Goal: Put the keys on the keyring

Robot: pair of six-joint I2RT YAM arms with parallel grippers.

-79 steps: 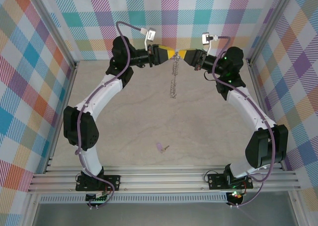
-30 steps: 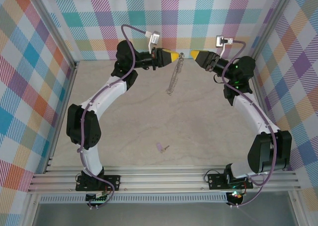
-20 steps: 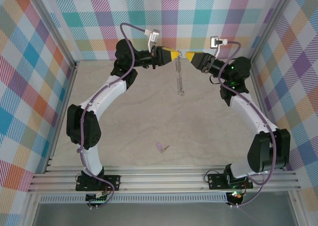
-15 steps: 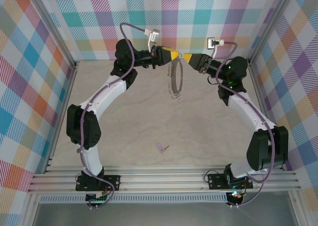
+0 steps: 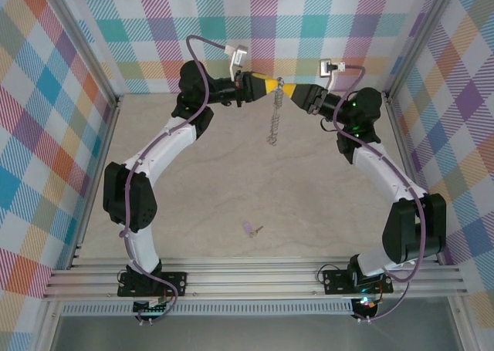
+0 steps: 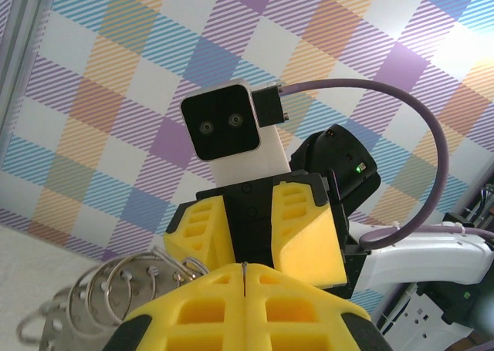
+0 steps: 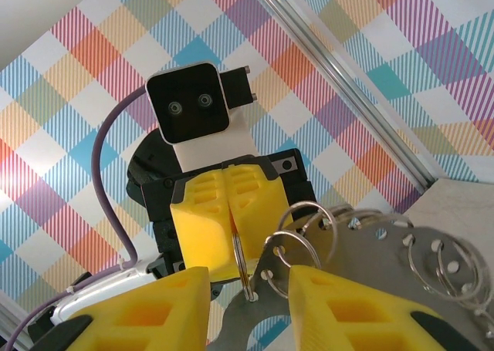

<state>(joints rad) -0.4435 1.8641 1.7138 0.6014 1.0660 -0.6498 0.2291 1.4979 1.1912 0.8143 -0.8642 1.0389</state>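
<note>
**Hanging the keyring between two facing pincers while the key lies on the table**

The left pincer point(image 6: 244, 289) is clamped fully shut on the thin top edge of the keyring point(image 5: 273, 118), which hangs straight down from its yellow fingertips, above the table point(image 5: 201, 181) at its far end. The right pincer point(image 7: 248, 305) faces it nose to nose, its fingers partly apart and straddling the same rim. In the right wrist view a gap shows on each side of the metal, so it has no hold on anything.

Small silvery split rings point(image 7: 432, 262) fringe the hoop and crowd just beside the right pincer's right finger; one loop stands up directly between its fingertips and the left pincer's closed tips. In the left wrist view more of these rings bunch at the lower left of the left pincer.

The key point(image 5: 251, 229), with its lilac head, lies flat on the table well apart from both pincers, back toward the arm bases and roughly midway between them.

Behind each pincer sits the other arm's white wrist camera block point(image 7: 197, 104) with a purple cable point(image 7: 108, 181) looping off it. Plaid walls point(image 5: 46, 135) and an aluminium frame post point(image 7: 340, 81) close in the space just beyond the pincers.
</note>
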